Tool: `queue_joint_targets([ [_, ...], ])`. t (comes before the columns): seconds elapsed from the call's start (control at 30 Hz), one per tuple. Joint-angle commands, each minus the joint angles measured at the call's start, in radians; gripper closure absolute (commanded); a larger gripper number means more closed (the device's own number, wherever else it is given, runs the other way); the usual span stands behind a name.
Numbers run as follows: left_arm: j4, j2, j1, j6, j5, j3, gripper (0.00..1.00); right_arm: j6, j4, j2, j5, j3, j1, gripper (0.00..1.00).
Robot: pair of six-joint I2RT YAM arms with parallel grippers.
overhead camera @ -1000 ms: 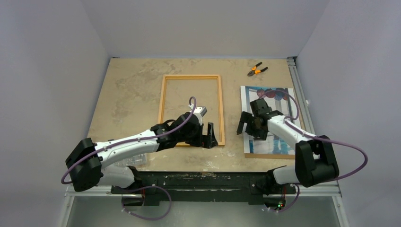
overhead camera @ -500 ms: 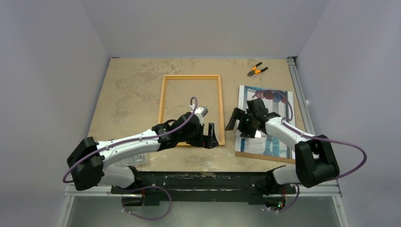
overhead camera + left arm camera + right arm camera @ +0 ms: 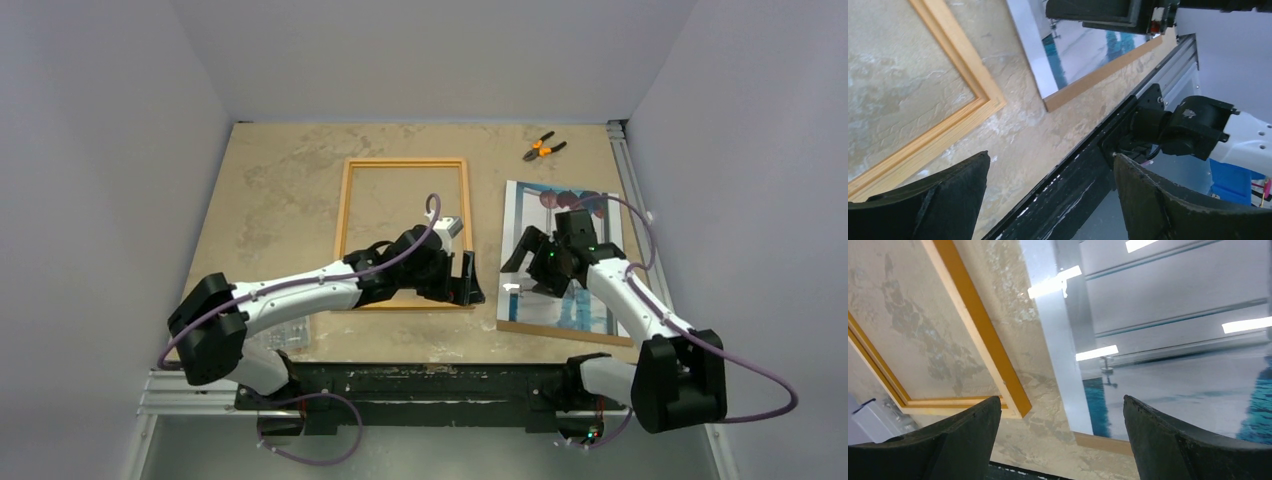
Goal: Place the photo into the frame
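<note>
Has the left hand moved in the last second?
Yes. The left hand shifted right: from inside the frame to over its right rail, near the front corner.

Frame [image 3: 405, 161] orange-edged, empty, flat ahead of me; photo [image 3: 530, 205] glossy, blue-white, flat, slightly skewed, just right of it, not touching.

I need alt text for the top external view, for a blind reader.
Over a tan table, the open left gripper is at the near right corner of the orange frame and the open right gripper is above the photo, which lies on a brown backing board. Pliers lie beyond.
</note>
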State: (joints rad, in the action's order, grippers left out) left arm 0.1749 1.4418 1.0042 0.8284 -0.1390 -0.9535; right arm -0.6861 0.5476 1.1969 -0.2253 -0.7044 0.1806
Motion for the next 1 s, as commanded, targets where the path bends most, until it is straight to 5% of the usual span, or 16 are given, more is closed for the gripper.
queue_joint_targets([
  [0.0, -0.071, 0.070, 0.014, 0.011, -0.054, -0.109, 0.09, 0.033, 0.046, -0.038, 0.023, 0.028, -0.072, 0.09],
  [0.4, -0.045, 0.342, 0.013, 0.005, -0.100, -0.416, 0.09, 0.083, 0.046, -0.059, -0.022, 0.093, -0.350, 0.09],
  [0.97, -0.206, 0.635, -0.130, 0.139, -0.246, -0.566, 0.10, 0.083, 0.003, 0.056, -0.038, 0.147, -0.408, 0.10],
])
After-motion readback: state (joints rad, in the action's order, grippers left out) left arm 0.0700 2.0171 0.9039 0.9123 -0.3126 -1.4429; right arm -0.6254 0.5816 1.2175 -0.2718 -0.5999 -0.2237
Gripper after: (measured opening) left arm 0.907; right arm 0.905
